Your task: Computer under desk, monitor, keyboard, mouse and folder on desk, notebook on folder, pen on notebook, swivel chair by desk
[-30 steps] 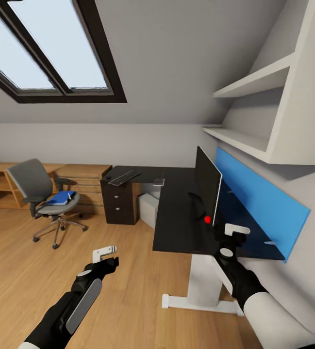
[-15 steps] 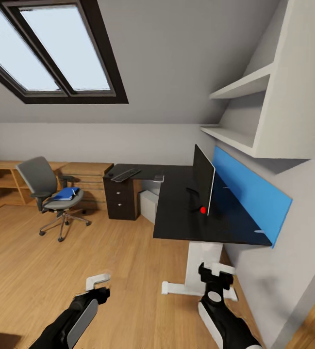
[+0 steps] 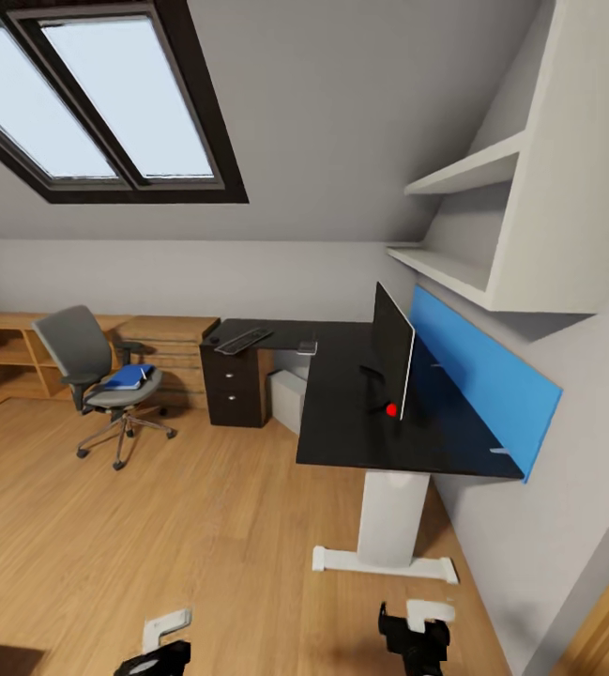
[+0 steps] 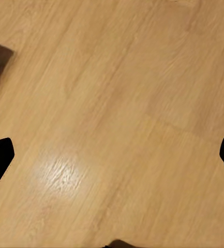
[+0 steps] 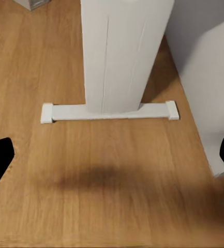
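Bedroom floor (image 3: 107, 526) lies beneath both spread, empty pincers, left (image 4: 112, 155) and right (image 5: 112, 155).

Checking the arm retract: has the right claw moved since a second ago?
Yes. The right claw was up at the desk edge beside the monitor; it now sits low over the floor, short of the desk's white foot.

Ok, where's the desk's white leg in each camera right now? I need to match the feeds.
Head view: the desk leg stands lower right of centre, under the black top, with its foot bar on the wood floor.
Right wrist view: the desk leg is straight ahead, with the foot bar across its base.
Left wrist view: wood floor ahead.
Shared landmark: the wood floor.
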`<state>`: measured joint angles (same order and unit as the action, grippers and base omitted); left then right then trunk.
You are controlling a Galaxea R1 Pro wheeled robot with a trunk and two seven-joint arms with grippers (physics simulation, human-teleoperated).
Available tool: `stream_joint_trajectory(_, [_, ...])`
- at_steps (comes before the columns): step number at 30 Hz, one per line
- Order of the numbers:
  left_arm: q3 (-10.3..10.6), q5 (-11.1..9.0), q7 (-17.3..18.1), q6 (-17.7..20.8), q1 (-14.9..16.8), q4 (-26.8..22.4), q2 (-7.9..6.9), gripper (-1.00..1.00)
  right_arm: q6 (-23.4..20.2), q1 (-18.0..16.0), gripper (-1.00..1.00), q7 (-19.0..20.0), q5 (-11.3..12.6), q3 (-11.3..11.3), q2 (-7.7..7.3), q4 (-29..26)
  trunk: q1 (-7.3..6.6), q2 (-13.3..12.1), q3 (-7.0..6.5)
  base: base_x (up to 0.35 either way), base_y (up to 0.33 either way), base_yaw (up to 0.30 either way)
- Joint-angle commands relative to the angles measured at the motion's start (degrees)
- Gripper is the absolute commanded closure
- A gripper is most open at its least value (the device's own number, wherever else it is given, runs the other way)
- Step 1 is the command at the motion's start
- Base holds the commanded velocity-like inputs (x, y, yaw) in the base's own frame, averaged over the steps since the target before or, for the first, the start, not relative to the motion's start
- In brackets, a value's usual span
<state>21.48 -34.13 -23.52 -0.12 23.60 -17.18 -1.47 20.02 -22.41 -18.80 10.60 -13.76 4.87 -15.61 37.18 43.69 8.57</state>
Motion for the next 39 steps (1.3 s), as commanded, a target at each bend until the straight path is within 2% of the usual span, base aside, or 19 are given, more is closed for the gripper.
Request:
stream_joint_trajectory(1, [0.79, -0.49, 0.04, -1.40, 0.04, 1.01, 0.13, -1.00, 1.57, -0.07, -1.00, 1.00, 0.52, -0.51, -0.04, 1.25, -0.21, -0.34, -0.11, 0.000, 0.000, 0.000])
stream_joint_trajectory(4, [1.86, -0.50, 0.99, -4.81, 0.04, 3.73, 0.56, -1.00, 5.56, -0.04, -1.00, 4.43, 0.46, -0.44, -0.19, 4.73, -0.87, -1.55, -0.64, 0.000, 0.000, 0.000])
stream_joint_trajectory(7, [2.13, -0.50, 1.26, -5.66, 0.04, 4.37, 0.66, -1.00, 6.55, -0.04, -1.00, 5.27, 0.53, -0.40, -0.25, 6.47, -1.53, -2.75, -1.18, 0.000, 0.000, 0.000])
stream_joint_trajectory(14, [2.40, -0.54, 1.51, -6.53, 0.04, 5.06, 0.94, -1.00, 7.30, -0.01, -1.00, 6.18, 0.70, -0.37, 0.00, 14.86, -3.07, -5.56, -2.44, 0.000, 0.000, 0.000])
stream_joint_trajectory(39, [2.43, -0.67, 1.54, -6.65, 0.04, 5.23, 1.03, -1.00, 7.37, -0.01, -1.00, 6.26, 0.73, -0.22, -0.29, 16.81, -8.56, -15.58, -6.93, 0.000, 0.000, 0.000])
